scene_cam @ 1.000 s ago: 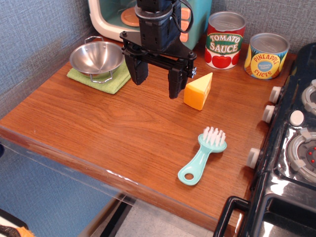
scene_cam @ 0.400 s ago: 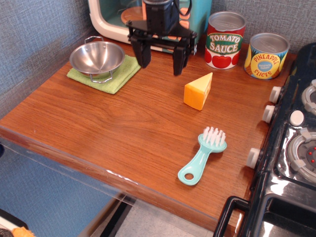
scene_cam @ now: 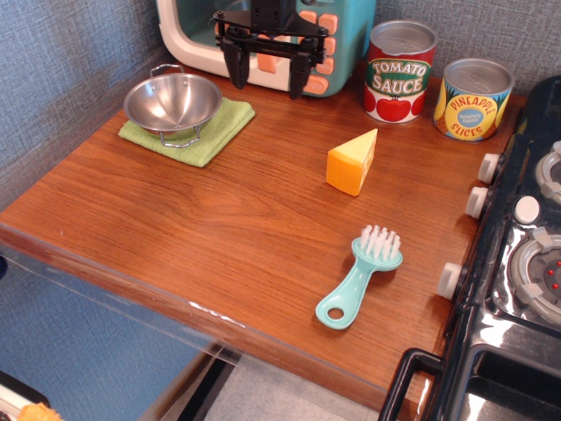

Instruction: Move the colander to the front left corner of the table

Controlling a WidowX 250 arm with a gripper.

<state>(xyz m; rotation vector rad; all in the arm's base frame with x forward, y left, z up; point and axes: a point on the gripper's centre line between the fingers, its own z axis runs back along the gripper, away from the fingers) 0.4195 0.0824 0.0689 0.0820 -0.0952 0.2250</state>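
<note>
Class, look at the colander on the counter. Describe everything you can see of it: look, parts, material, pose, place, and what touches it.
The colander is a small, shiny silver bowl that looks like polished metal. It has thin wire loop handles and a wire base. It stands upright and looks empty. It rests on a folded green cloth at the back left of the brown wooden table, near the blue wall. Only the cloth touches it; the open tool hangs apart, to its right.

The black two-fingered gripper [scene_cam: 266, 74] now sits farther toward twelve o'clock, lower above the brown wood-grain table [scene_cam: 219, 228], its jaws apart as before, in front of the teal toy microwave [scene_cam: 346, 26].
</note>
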